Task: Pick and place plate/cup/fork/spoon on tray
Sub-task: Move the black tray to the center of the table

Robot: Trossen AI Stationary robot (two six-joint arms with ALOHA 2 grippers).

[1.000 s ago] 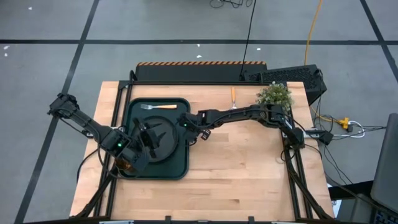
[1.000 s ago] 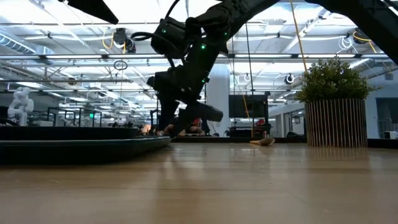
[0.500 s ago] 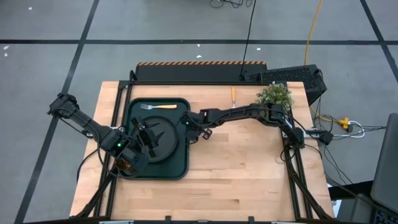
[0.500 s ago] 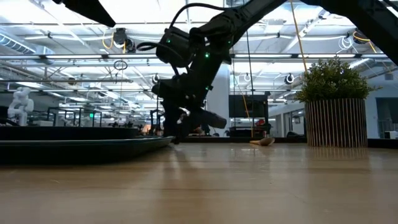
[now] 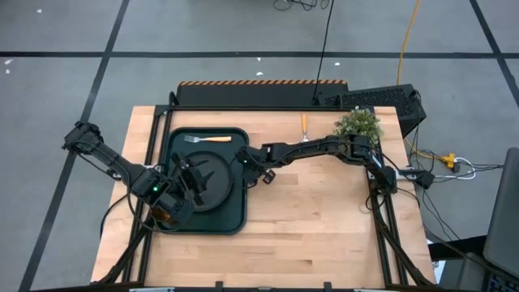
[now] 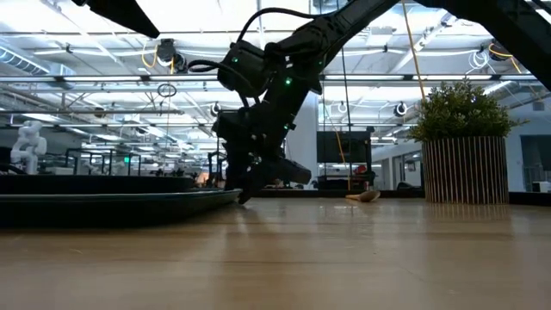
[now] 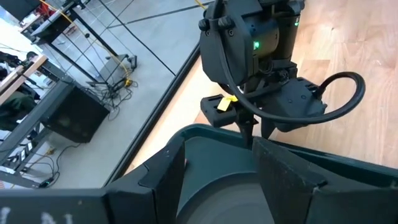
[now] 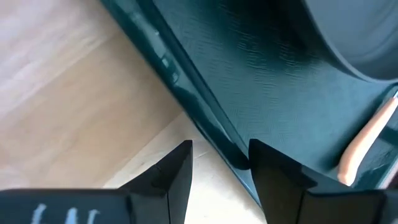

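The dark green tray (image 5: 231,215) lies on the table's left part. The round dark plate (image 5: 219,172) rests flat on it, and the fork (image 5: 207,139) lies on the tray's far part; its orange handle shows in the right wrist view (image 8: 367,140). The spoon (image 5: 304,126) lies on the table near the far edge. The amber cup (image 5: 160,215) sits at the tray's near left corner, partly under my left arm. My left gripper (image 7: 219,146) is open above the plate (image 7: 224,199). My right gripper (image 8: 219,146) is open and points down at the tray's right rim (image 8: 205,134). My right gripper has one finger (image 8: 174,168) outside the tray's right rim and one finger (image 8: 273,168) inside it, coming from above. I cannot tell whether they touch the rim. The tray lies flat on the table.
A potted plant (image 5: 358,124) stands at the table's far right corner. A black box (image 5: 381,99) sits behind it. Bare wood lies to the right of and in front of the tray.
My right gripper has gone down toward the tray's right rim, its fingertips now close to table level.
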